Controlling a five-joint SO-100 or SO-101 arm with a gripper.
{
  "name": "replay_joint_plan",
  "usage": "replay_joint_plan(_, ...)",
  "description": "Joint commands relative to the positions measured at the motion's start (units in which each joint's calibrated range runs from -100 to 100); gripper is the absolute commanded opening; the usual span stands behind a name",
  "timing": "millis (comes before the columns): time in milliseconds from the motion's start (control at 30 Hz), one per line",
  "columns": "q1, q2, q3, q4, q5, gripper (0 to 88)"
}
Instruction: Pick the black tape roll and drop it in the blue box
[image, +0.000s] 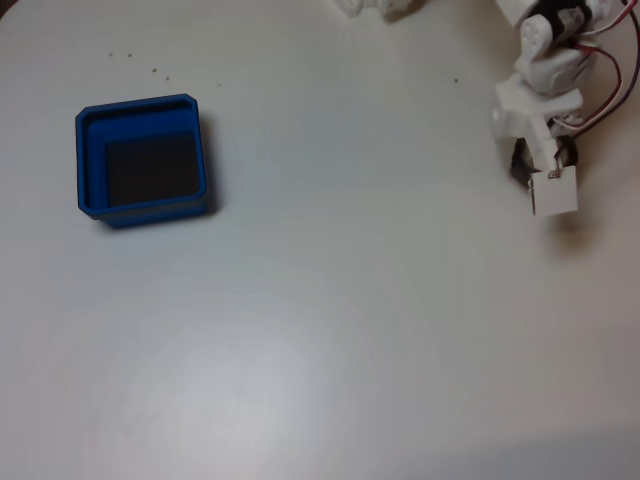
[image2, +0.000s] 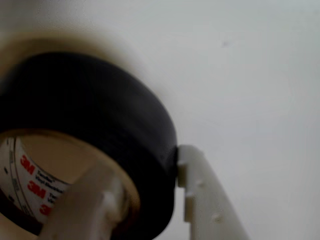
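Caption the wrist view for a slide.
Gripper pinches black tape roll wall, one finger inside its core, above white table.

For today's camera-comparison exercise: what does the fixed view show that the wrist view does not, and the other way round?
Fixed view alone: the blue box, empty, at the left of the table, far from the gripper.

Wrist view alone: the red 3M print inside the core, with one finger in the core and one against the roll's outer wall.

Both: the black tape roll at the gripper, and the pale tabletop.

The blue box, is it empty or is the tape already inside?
Empty. In the fixed view the blue box shows only its dark floor; the black tape roll sits in the gripper, one finger through its core.
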Motion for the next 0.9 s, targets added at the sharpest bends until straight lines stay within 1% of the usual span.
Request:
replay_joint_plan(0,1.65,-7.19,-4.87,0.58,0.21,0.2)
replay_joint_plan(233,5.76,-11.79,-5.32,0.58,0.21,0.2)
replay_joint_plan(633,20.12,-12.71,-5.41,0.5,0.21,0.3)
replay_joint_plan(867,30.18,-12.71,-6.48,0.42,0.3,0.3)
